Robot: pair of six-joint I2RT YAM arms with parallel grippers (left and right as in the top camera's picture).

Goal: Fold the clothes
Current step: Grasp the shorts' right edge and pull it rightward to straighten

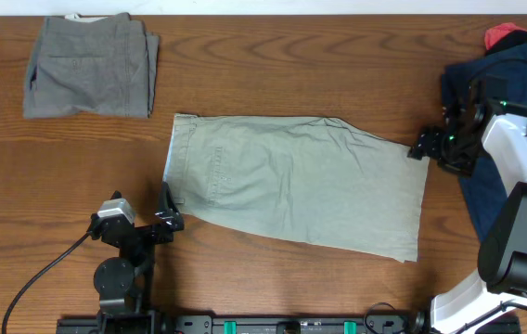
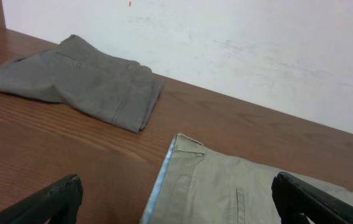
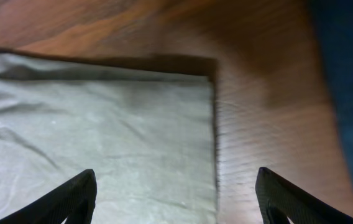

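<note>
The pale khaki clothes (image 1: 291,181) lie flat across the middle of the table, waistband to the left. My left gripper (image 1: 166,215) sits at the lower left waistband corner. In the left wrist view it (image 2: 176,202) stands open above the khaki cloth (image 2: 238,193) and its light blue waistband edge (image 2: 164,180), gripping nothing. My right gripper (image 1: 421,147) hovers at the garment's upper right corner. In the right wrist view it (image 3: 176,193) stands open over the hem edge of the khaki cloth (image 3: 102,130), with nothing held.
Folded grey shorts (image 1: 92,65) rest at the back left, also in the left wrist view as grey shorts (image 2: 83,81). Navy shorts (image 1: 472,83) and a red cloth (image 1: 503,35) are piled at the back right, under my right arm. Navy cloth (image 3: 350,81) borders the right wrist view.
</note>
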